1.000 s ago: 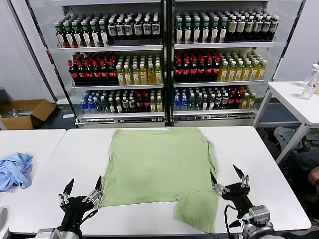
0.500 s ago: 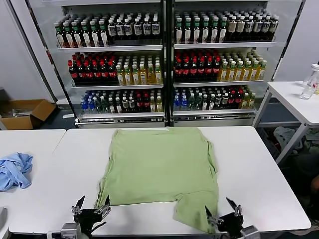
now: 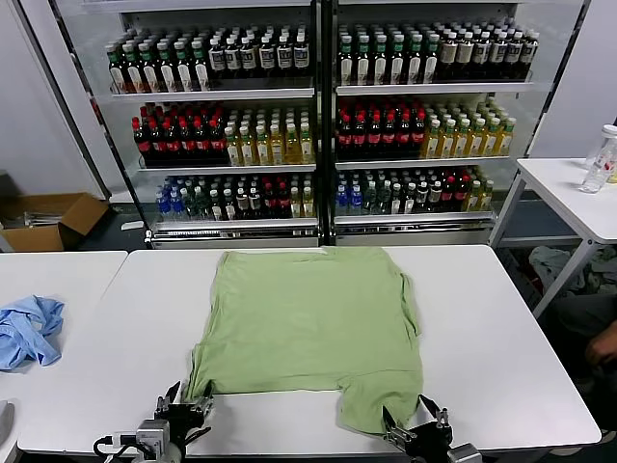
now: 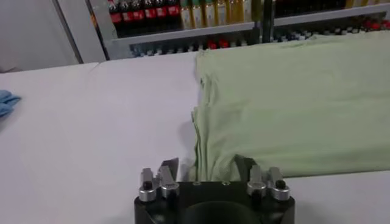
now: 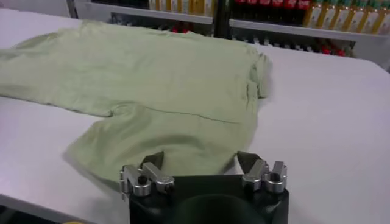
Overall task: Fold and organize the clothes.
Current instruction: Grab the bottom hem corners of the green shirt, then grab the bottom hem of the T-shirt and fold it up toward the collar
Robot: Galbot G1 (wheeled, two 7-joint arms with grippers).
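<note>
The light green shirt point(image 3: 308, 323) lies spread flat on the white table point(image 3: 501, 338), plain side up, its graphic hidden. One sleeve point(image 3: 376, 410) hangs toward the front edge. My left gripper point(image 3: 185, 405) is open at the shirt's front left corner, its jaws on either side of the folded edge point(image 4: 204, 152). My right gripper point(image 3: 416, 426) is open at the front right, its jaws straddling the hem of the sleeve point(image 5: 183, 143).
A light blue garment point(image 3: 29, 328) lies on the separate table at the left, also seen in the left wrist view point(image 4: 5, 102). Drink coolers point(image 3: 318, 116) stand behind. A small table point(image 3: 569, 193) with a bottle is at the right, a cardboard box point(image 3: 48, 217) on the floor at left.
Both grippers have moved down toward the table's front edge and inward, onto the shirt's front corners. The sleeve's front end has been pushed back a little; the rest of the shirt has barely moved.
</note>
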